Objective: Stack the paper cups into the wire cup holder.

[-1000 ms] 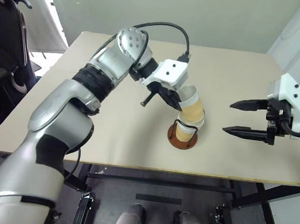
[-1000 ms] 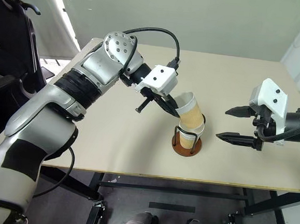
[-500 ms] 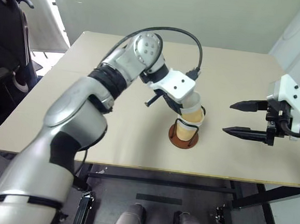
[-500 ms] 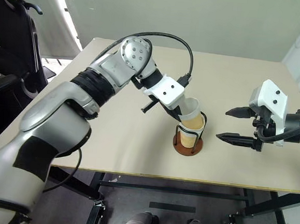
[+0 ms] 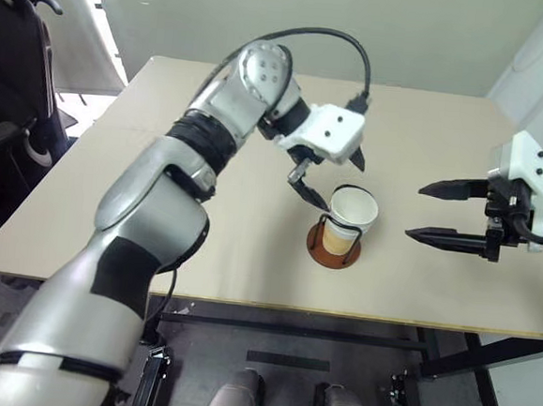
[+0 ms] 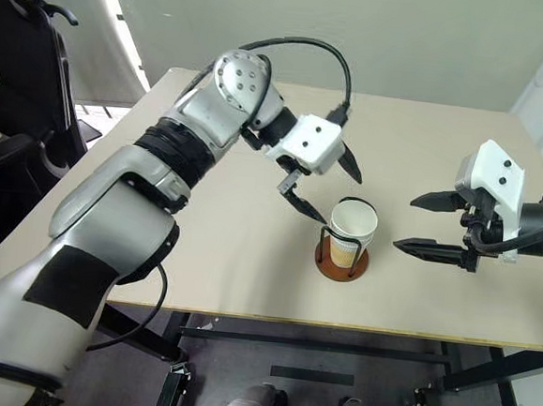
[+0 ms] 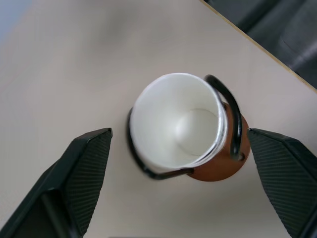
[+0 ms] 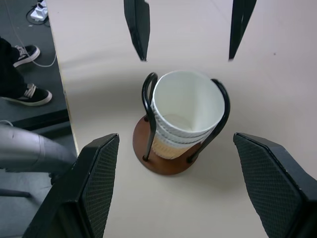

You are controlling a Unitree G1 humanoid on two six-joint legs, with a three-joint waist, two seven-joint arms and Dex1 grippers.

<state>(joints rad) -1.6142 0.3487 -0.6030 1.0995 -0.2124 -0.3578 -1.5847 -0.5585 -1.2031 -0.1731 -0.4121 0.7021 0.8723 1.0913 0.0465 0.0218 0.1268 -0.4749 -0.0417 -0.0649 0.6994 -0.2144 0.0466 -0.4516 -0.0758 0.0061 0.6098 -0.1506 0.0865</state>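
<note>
Change: now that the left gripper (image 5: 331,176) is letting go, its jaws are spreading wide above the paper cups (image 8: 184,113)
Meaning: stacking is looking complete
Cups: nesting upright, white rims showing, inside the wire cup holder (image 8: 149,105) near the desk's (image 5: 112,200) front edge
Right gripper (image 5: 449,213): waiting wide open, empty

Three paper cups (image 8: 185,106) sit nested in one wire cup holder (image 8: 167,159) on one table (image 5: 204,226).

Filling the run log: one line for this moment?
paper cups: nested in wire cup holder | left gripper: open above the stack, empty | right gripper: open, empty, beside the holder
</note>
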